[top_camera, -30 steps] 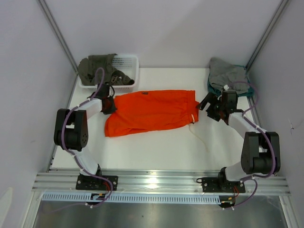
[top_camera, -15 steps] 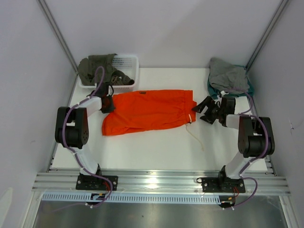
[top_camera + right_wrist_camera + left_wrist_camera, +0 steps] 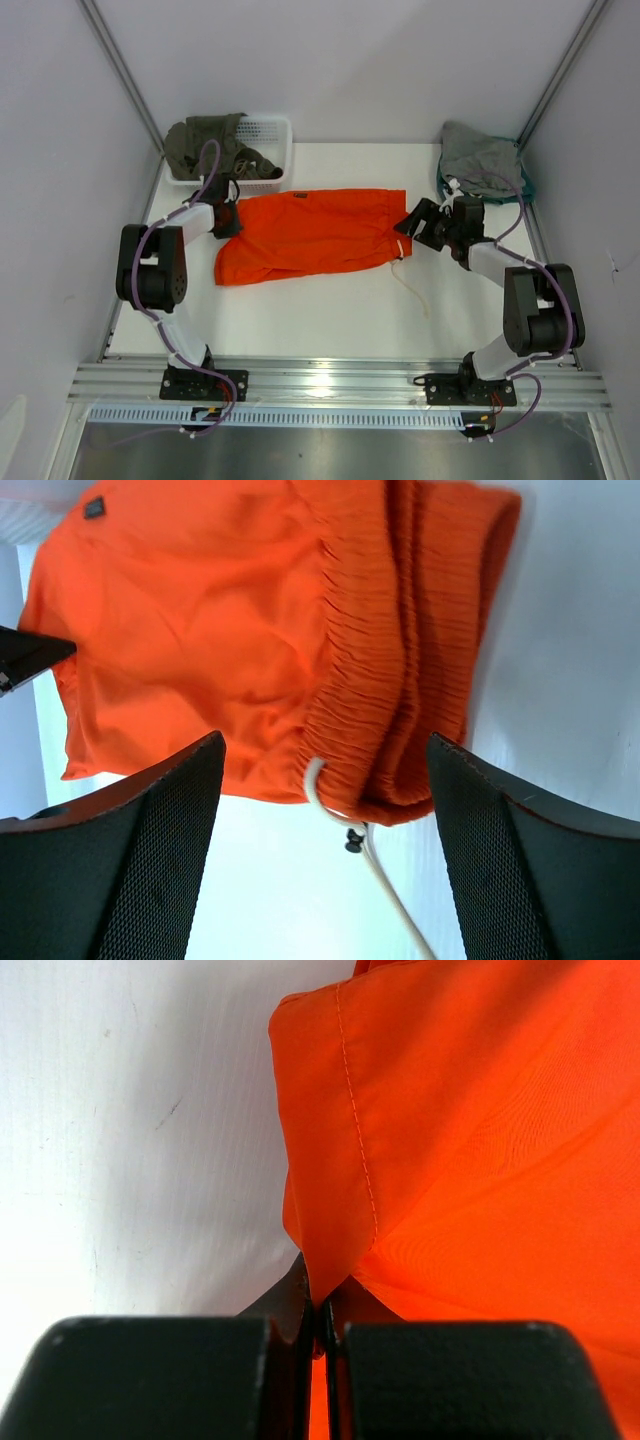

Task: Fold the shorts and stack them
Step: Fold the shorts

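The bright orange shorts (image 3: pixel 315 235) lie folded across the middle of the white table, waistband to the right. My left gripper (image 3: pixel 229 216) is shut on the middle of the hem of the shorts (image 3: pixel 330 1260) at their left end. My right gripper (image 3: pixel 414 222) is open, just off the waistband end. In the right wrist view the gathered waistband (image 3: pixel 400 650) lies between my open fingers (image 3: pixel 130 850), with the white drawstring (image 3: pixel 375 865) trailing out of it onto the table (image 3: pixel 410 285).
A white basket (image 3: pixel 262 150) with an olive-green garment (image 3: pixel 205 140) stands at the back left. Grey and teal garments (image 3: pixel 482 158) are piled at the back right. Walls close in on both sides.
My right gripper has moved left toward the waistband end of the shorts. My left gripper has stayed shut on the middle of the hem.
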Motion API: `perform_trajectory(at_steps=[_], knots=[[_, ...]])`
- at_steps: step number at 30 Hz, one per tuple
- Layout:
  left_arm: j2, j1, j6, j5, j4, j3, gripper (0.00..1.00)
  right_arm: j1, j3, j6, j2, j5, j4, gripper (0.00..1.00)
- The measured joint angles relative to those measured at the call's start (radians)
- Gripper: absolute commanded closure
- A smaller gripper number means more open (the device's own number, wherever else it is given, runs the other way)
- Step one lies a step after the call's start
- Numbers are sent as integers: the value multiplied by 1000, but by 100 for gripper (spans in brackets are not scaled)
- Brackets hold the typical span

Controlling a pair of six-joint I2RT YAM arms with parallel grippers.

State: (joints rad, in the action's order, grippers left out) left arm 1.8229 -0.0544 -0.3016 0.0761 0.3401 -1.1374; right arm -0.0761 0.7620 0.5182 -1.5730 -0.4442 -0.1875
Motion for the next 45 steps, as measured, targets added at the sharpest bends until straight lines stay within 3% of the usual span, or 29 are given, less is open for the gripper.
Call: perform_trajectory(at_steps=[6, 21, 27, 31, 38, 43, 44, 45], knots=[[4, 0, 0, 0, 0, 0, 100, -10, 31, -23, 9, 26, -17, 19], [6, 0, 6, 0, 0, -2, 100, -2, 131, -1, -225, -51, -158, 22], [16, 0, 7, 0, 0, -6, 100, 32, 106, 65, -258, -148, -244, 35], [21, 0, 7, 0, 2, -10, 100, 43, 75, 92, -257, -195, -260, 57], [23, 0, 7, -1, 2, -11, 100, 41, 40, 115, -254, -261, -248, 60], [23, 0, 7, -1, 2, -11, 100, 39, 29, 127, -254, -307, -228, 50], [23, 0, 7, -1, 2, -11, 100, 39, 25, 129, -254, -318, -224, 51], [23, 0, 7, -1, 2, -11, 100, 39, 19, 130, -254, -328, -217, 58]])
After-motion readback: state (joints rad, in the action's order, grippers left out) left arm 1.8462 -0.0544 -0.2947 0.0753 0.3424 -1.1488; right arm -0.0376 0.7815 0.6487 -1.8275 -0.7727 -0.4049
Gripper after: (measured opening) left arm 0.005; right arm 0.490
